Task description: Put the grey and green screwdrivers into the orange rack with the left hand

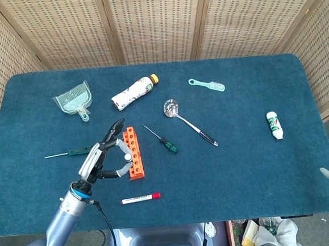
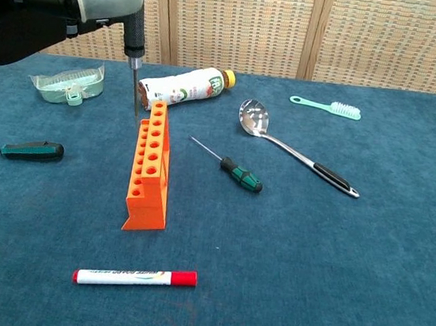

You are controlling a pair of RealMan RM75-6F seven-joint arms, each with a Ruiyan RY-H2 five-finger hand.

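Grey screwdriver hangs upright in the left hand, its tip in the air by the nearer half of the orange rack, which stands left of centre on the blue surface; fingers are closed round the handle, the thumb side pale grey in the chest view; a green screwdriver lies just right of the rack, apart from it, shaft pointing far-left; a second green-handled screwdriver lies left of the rack, shaft toward the left edge; a marker lies near the front edge, nearer than the rack; bottle and dustpan lie beyond the rack, spoon and brush further right, a small white bottle near the right edge; open blue cloth spreads across the near right; right hand barely shows at the near-right edge, its fingers impossible to judge.
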